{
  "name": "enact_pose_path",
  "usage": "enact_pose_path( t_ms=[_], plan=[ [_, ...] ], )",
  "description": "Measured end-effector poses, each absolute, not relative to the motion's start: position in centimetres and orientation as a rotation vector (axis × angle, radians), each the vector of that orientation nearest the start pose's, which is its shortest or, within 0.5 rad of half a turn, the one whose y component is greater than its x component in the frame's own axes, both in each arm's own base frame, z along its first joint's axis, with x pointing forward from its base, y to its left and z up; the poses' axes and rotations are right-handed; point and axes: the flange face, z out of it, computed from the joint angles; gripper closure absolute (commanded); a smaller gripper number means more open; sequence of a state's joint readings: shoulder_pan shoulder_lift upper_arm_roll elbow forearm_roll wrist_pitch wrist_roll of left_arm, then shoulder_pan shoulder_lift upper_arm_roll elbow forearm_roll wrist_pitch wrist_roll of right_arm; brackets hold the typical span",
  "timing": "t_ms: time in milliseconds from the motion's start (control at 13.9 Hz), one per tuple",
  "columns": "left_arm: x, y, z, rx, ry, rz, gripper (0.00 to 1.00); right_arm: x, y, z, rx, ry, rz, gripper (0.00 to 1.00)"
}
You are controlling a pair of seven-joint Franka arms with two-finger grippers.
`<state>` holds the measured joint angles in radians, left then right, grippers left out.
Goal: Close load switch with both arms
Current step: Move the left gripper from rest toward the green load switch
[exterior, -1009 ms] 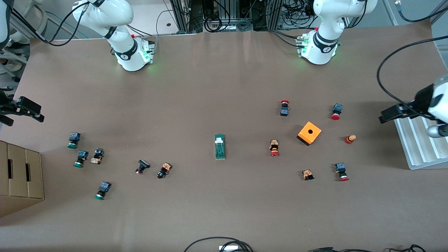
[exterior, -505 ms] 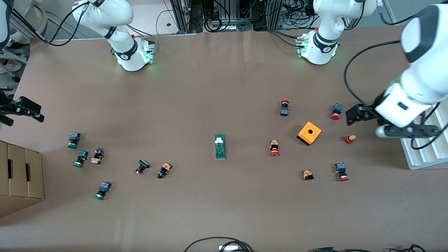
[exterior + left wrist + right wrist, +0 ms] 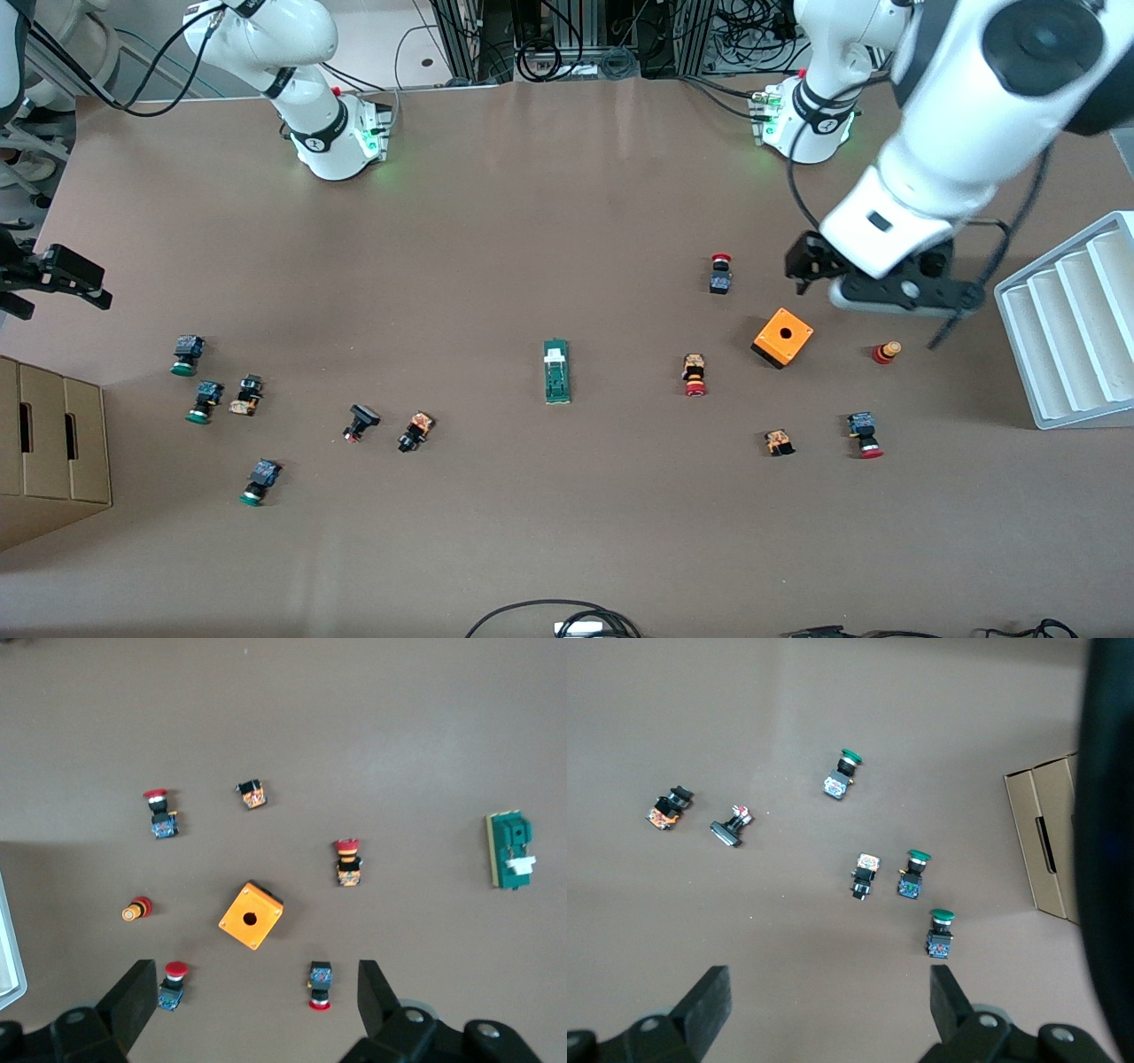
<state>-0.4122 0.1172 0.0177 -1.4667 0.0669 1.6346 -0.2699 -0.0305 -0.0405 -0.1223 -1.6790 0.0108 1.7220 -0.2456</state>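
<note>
I count one load switch, one orange box, five red-capped buttons, three green-capped. Load switch mid-table, flat, untouched. Left gripper up over table near left arm's end, beside orange box, jaws wide, empty; switch well apart toward centre. Right gripper waits over right arm's table edge, wide open, empty.
</note>
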Motion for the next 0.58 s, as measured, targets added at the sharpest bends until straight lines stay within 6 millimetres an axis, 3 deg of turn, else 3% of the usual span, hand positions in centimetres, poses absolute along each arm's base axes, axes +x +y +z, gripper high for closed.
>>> enact_pose_path(
  t_ms=[288, 577],
  plan=[
    [52.3, -27.6, 64.1, -3.122, 0.138, -0.318, 0.00, 54.8, -8.6, 60.9, -3.137, -0.141, -0.134, 0.00],
    [48.6, -34.5, 62.3, -3.076, -0.003, -0.455, 0.00, 54.9, -9.0, 60.8, -3.138, -0.129, -0.131, 0.00]
  ],
)
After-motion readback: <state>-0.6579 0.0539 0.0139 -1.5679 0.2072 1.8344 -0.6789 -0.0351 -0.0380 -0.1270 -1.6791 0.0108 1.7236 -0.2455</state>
